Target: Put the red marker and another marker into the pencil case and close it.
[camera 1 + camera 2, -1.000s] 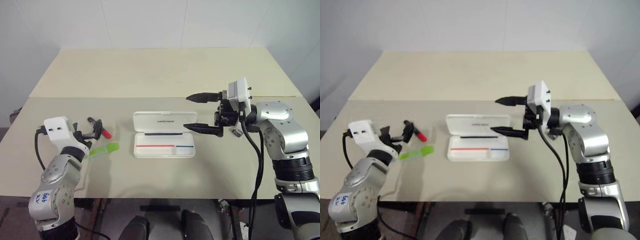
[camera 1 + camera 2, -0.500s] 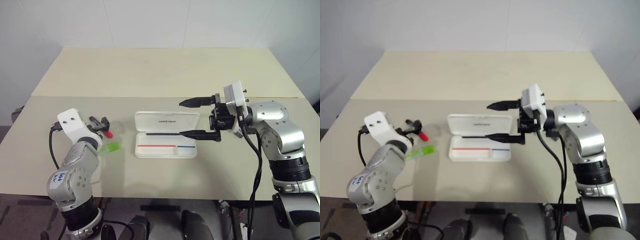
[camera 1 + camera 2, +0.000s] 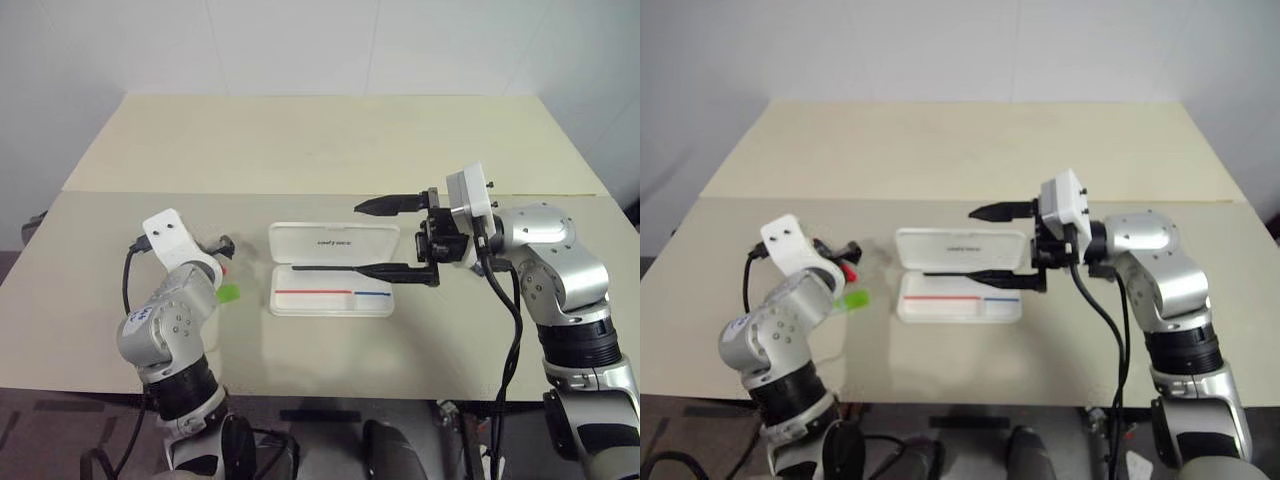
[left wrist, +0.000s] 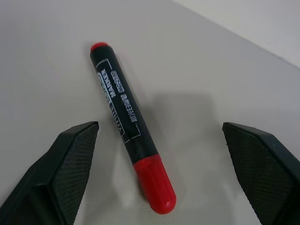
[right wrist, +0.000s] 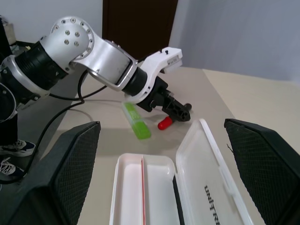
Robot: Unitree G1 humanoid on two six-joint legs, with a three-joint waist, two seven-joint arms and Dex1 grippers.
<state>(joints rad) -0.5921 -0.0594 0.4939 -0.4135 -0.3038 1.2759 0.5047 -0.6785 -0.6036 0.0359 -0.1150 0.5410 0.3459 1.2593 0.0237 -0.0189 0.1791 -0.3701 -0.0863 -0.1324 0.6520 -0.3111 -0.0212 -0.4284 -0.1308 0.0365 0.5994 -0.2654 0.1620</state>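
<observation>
At the left of the table (image 3: 330, 340), my left gripper (image 4: 159, 173) has its two black fingers spread wide with nothing between them. It points down at the red marker (image 4: 129, 133), which lies flat on the table in the gap between the fingers, touching neither; the marker's barrel is black with white print and both ends are red. Just beside it, on the near side, lies the lime-green marker (image 5: 136, 120), partly hidden behind my left arm in the head views.

Toward the middle of the table sits the pencil case (image 3: 332, 270), open, its white lid (image 3: 334, 241) with dark print folded flat on the far side and the tray (image 3: 330, 297) showing thin red and blue stripes. Neither marker is in it.

My right gripper (image 3: 375, 236) hangs above the case's right end, pointing left across it, fingers fully apart and holding nothing, one finger over the tray, the other beyond the lid.
</observation>
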